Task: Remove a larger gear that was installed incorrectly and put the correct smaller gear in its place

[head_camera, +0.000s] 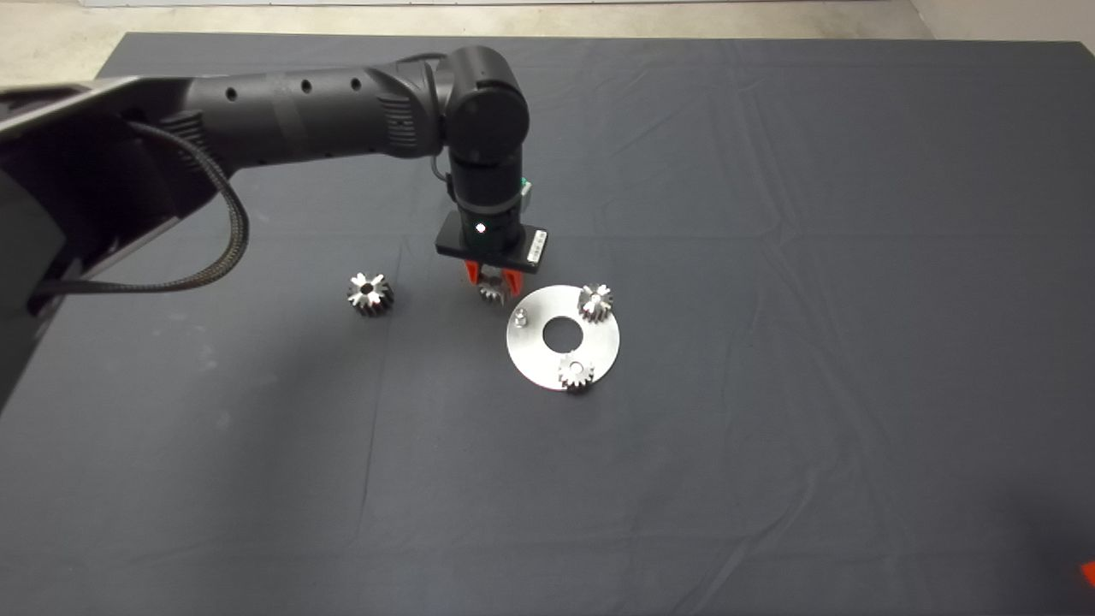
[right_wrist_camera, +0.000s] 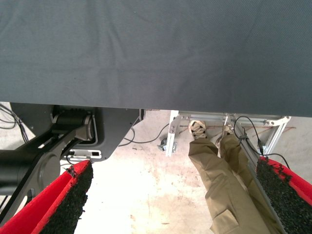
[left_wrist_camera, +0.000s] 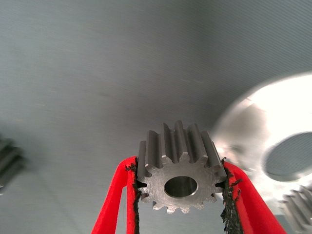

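My left gripper (head_camera: pixel 493 287) hangs just left of the round steel plate (head_camera: pixel 547 359), shut on the smaller gear (left_wrist_camera: pixel 180 175), a bright fine-toothed gear with a centre hole, gripped by its toothed sides. The larger gear (head_camera: pixel 369 293), darker with chunky teeth, lies on the mat well left of the plate and apart from the gripper; its edge shows in the left wrist view (left_wrist_camera: pixel 7 163). Two small gears (head_camera: pixel 595 301) (head_camera: pixel 577 373) sit on the plate, and a bare peg (head_camera: pixel 519 319) stands at its left side. My right gripper (head_camera: pixel 1086 571) waits at the lower right edge, open.
The plate (left_wrist_camera: pixel 273 141) has a large centre hole (head_camera: pixel 562 333). Dark mat (head_camera: pixel 770 214) spreads all around. The right wrist view looks past the mat edge to the floor, a person's legs (right_wrist_camera: pixel 219 185) and a robot base (right_wrist_camera: pixel 73 131).
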Robot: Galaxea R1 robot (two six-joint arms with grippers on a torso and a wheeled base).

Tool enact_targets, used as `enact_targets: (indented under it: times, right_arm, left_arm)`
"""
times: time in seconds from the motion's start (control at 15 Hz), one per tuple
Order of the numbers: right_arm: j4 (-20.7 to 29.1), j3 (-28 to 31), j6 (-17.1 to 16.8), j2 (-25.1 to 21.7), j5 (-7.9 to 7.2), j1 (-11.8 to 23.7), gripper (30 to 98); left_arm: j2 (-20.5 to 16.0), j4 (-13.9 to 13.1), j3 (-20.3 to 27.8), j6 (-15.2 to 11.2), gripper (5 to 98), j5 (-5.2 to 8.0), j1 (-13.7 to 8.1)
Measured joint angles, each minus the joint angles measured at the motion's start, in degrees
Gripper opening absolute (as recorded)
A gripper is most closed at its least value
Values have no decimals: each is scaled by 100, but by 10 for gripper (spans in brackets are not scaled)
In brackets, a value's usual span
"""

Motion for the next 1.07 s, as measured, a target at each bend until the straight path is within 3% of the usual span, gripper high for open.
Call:
enact_targets:
  times: [0.4,1.07]
  right_arm:
    - [0,0,68,151,0,0,886]
    - [0,-2,82,161,-2,0,886]
  left_arm:
    - [-47,6,26,61,299,38,0]
    - [127,-61,533,-472,298,38,0]
